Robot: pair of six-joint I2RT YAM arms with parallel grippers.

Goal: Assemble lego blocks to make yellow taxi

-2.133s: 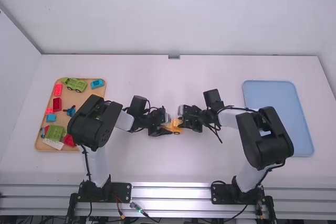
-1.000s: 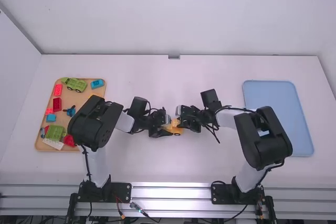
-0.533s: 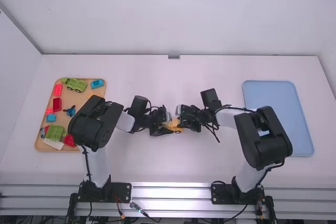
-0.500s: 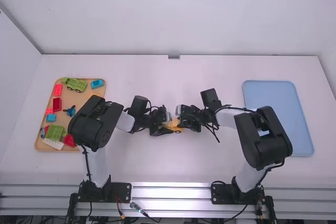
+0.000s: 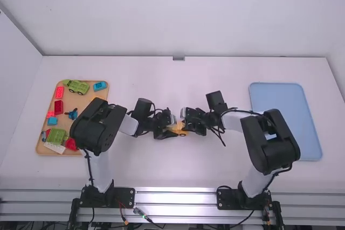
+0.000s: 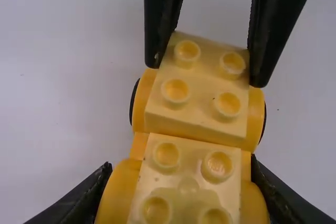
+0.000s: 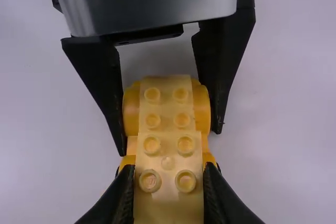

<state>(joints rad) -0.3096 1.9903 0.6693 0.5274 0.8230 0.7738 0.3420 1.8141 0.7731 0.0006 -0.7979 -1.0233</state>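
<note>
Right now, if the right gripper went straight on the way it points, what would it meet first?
Beyond the pale yellow block in its fingers, the right gripper would likely meet the yellow wheeled base, then the left gripper facing it; depth is unclear.

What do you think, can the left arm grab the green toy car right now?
Probably not: the left arm's pincer is shut on the yellow taxi. If it let go, it likely could, since nothing lies on top of the green toy car in the wooden tray.

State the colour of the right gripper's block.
The block is pale yellow; best seen in the right wrist view.
</note>
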